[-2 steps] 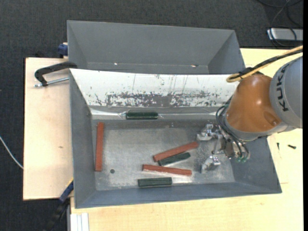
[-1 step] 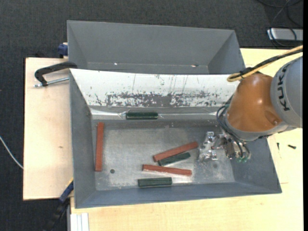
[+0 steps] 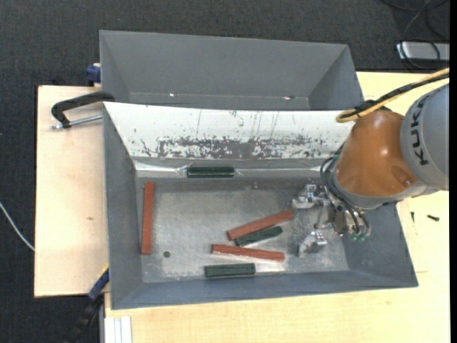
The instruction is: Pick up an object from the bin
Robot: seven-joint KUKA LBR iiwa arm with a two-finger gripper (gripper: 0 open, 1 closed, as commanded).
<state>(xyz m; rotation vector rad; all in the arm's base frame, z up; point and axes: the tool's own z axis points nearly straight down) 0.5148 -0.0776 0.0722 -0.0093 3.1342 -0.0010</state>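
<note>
BIN PICK: A KUKA arm's end effector (image 3: 312, 220) hangs low in the right part of a grey metal bin (image 3: 121, 213). Its two metal fingers (image 3: 308, 195) stand apart, one toward the bin's back wall and one toward its front, with nothing between them. An orange cover (image 3: 371, 156) on the wrist sits above and to the right of the fingers.

Just left of the gap between the fingers lies the upper right end of a slanted red stick (image 3: 260, 225), the nearest thing to the end effector; whether a finger touches it cannot be told. A short dark green stick (image 3: 258, 234) lies close along the slanted stick's lower side. Nearer the front, a second red stick (image 3: 248, 252) lies almost level on the bin floor, its right end near the front finger. A front green stick (image 3: 230, 270) rests beside the bin's front wall.

Well apart from the end effector, a long red stick (image 3: 146, 216) lies along the left wall. A back green stick (image 3: 211, 171) lies at the foot of the back wall.
</note>
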